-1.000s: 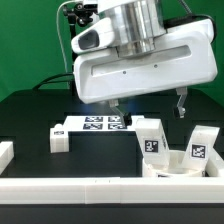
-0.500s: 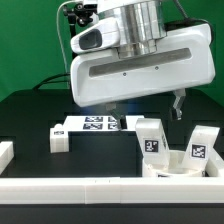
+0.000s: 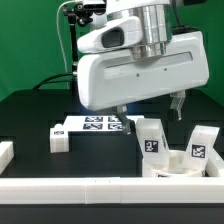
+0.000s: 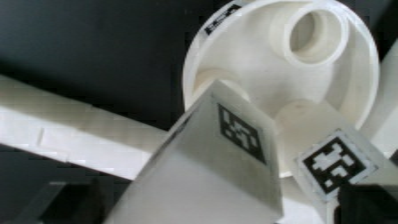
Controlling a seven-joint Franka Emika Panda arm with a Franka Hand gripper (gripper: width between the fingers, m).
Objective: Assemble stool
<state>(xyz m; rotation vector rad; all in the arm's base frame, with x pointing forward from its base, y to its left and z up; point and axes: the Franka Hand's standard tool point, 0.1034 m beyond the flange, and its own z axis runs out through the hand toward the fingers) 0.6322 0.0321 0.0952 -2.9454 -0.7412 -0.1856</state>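
Black desk (image 3: 30, 115) fills the scene, fenced along its near edge by long white border rails (image 3: 90, 190). Over it hangs the Panda arm (image 3: 140, 70), wrist pointing straight down. The stool's round seat (image 4: 267, 60) lies flat towards the exterior view's right, close to the rails. Two blocky legs stand on end at it, long axes roughly vertical; whether they rest on it or just beside it I cannot tell. The end effector (image 3: 149, 108) hovers above them, fingers spread wide and gripping nothing. The nearer leg (image 3: 152, 140) sits almost straight below the gap between the fingers, the farther leg (image 3: 198, 145) off to the exterior view's right. A descent with a further turn of the gripper looks needed to bracket the nearer leg.
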